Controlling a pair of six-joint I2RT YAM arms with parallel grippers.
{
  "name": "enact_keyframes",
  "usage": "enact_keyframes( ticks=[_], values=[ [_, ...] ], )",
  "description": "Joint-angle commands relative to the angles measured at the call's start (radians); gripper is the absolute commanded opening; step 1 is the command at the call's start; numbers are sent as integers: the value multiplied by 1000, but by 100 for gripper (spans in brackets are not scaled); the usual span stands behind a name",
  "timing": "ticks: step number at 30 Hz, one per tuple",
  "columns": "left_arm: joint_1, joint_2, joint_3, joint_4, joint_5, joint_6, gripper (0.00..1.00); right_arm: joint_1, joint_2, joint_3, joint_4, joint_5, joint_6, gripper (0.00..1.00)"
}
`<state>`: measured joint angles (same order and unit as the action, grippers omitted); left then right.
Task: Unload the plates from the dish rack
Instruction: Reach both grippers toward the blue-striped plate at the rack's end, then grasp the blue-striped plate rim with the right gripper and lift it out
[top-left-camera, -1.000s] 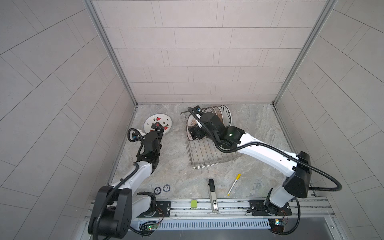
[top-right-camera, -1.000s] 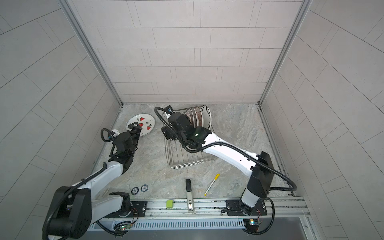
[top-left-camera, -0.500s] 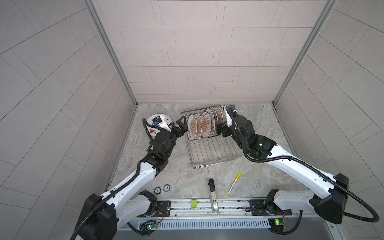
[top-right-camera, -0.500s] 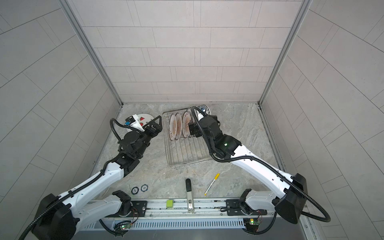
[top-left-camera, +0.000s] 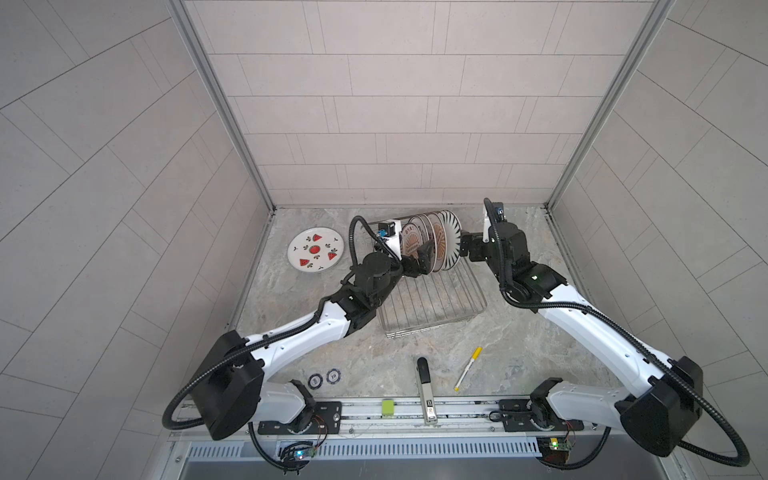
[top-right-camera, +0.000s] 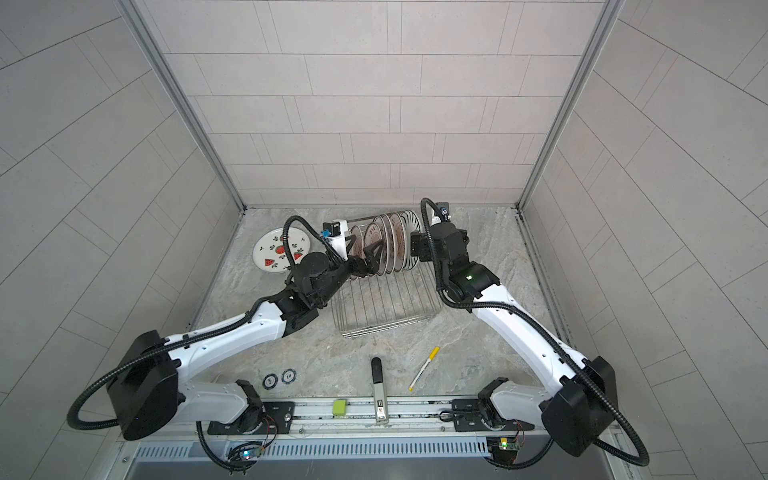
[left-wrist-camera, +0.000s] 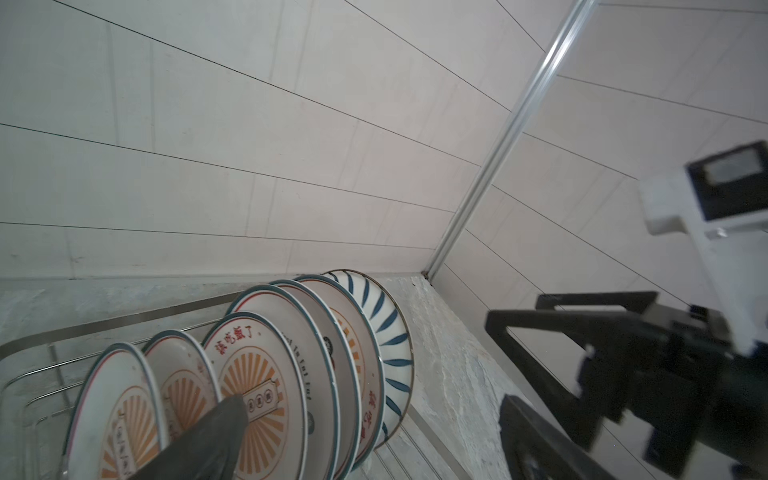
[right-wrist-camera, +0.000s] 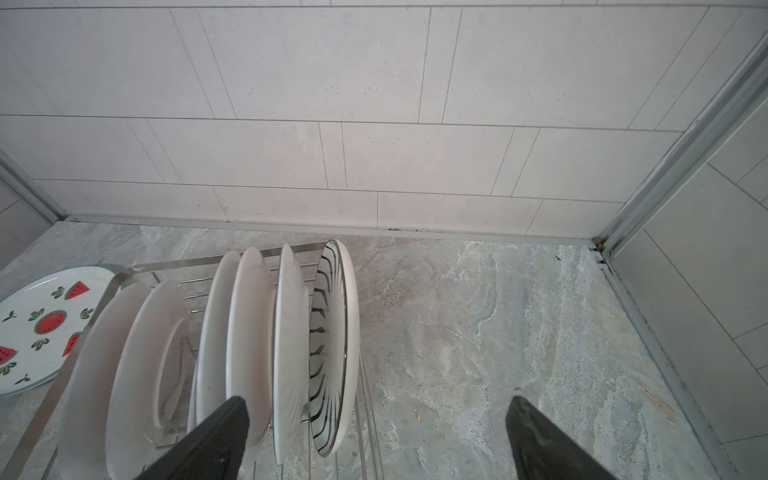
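Observation:
Several plates (top-left-camera: 440, 245) (top-right-camera: 392, 245) (left-wrist-camera: 266, 374) (right-wrist-camera: 249, 332) stand on edge in a row at the far end of the dish rack (top-left-camera: 440, 303) (top-right-camera: 390, 303). The rightmost plate (right-wrist-camera: 332, 332) has dark radial stripes. A watermelon plate (top-left-camera: 316, 249) (top-right-camera: 268, 253) lies flat on the table left of the rack. My left gripper (top-left-camera: 415, 262) is open at the row's left end, and its fingers (left-wrist-camera: 208, 440) are in the air, touching no plate. My right gripper (top-left-camera: 465, 249) (right-wrist-camera: 376, 399) is open at the row's right end beside the striped plate. Neither holds anything.
Two poker chips (top-left-camera: 324, 378), a black and silver tool (top-left-camera: 424, 386), a yellow pen (top-left-camera: 467, 370) and a green block (top-left-camera: 387, 406) lie near the front rail. The tiled back wall stands close behind the rack.
The right arm swung from the rack's left side to its right end. The left gripper left the flat watermelon plate and moved right and up, to above and in front of the row.

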<state>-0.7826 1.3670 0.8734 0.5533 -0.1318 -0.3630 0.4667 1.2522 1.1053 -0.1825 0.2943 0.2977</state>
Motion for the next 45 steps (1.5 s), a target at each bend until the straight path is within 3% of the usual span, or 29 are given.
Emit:
enact_keyframes(
  ticks=[1,6,13,19,26,36,41,45],
  values=[
    [0,45,53,32,81,64,100,-47,67,39,-18,-92,50,98],
    [-1,93,78,25,108,73,100,-77,203,127,-47,-103,75,97],
    [-1,123,78,41,9,94,100,-98,320,209,-60,-141,87,88],
    [-1,141,89,40,72,97,100,-102,409,279,-110,-173,75,60],
    [0,185,115,22,55,74,100,-104,468,308,-124,-174,68,42],
    [2,178,108,40,102,64,100,-102,524,341,-160,-187,70,36],
    [0,155,73,50,38,59,100,-98,541,340,-159,-188,71,29],
    [0,154,70,49,49,53,100,-90,554,344,-164,-182,73,28]
  ],
)
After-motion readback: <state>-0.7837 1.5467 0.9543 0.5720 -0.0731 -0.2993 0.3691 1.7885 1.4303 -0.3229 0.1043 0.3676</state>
